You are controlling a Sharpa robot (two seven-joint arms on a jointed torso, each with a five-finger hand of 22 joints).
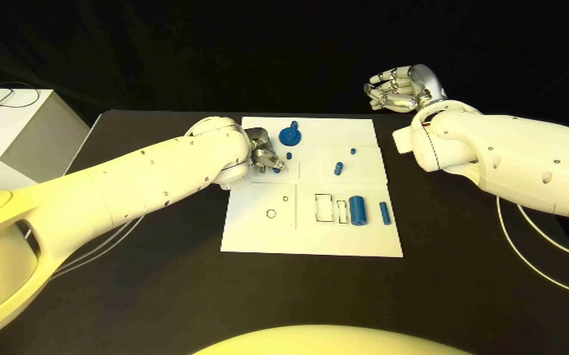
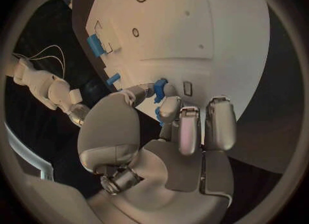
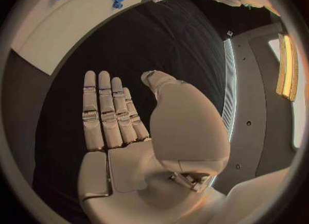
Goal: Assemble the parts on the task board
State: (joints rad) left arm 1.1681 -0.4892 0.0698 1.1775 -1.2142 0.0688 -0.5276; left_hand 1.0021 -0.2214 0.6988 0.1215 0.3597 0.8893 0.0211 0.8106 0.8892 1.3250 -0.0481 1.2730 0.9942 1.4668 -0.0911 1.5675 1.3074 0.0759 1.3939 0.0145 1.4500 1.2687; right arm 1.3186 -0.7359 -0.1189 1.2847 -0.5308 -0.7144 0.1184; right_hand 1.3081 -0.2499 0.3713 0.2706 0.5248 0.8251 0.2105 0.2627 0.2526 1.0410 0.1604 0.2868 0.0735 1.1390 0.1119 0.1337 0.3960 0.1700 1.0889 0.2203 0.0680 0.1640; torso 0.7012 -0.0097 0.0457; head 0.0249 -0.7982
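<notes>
Your left hand [image 2: 169, 112] sits over the board [image 1: 356, 240] with its fingers [image 2: 219, 123] curled down on a small blue part [image 2: 159, 87]; the left wrist view shows the thumb and one finger pinching it right at the board's surface. That part lies on the board's upper left panel, just below the blue gear [image 1: 292, 135]. Judging from the pinch, you are either lifting the piece or seating it, so keep it upright and press straight down rather than dragging it sideways. Ease the pinch only once it stands firm.

Across the board from the gear, a short peg [image 1: 340, 167] sits near the middle. Further toward the lower right lie a thick cylinder [image 1: 357, 207] and a thin bar [image 1: 384, 213], side by side, beside two outlined slots. These look like the pieces left to place.

Your right hand [image 3: 119, 116] hovers off the board's far right corner, above the black counter [image 1: 166, 289], fingers straight and pressed together, holding nothing. Keep it clear.
</notes>
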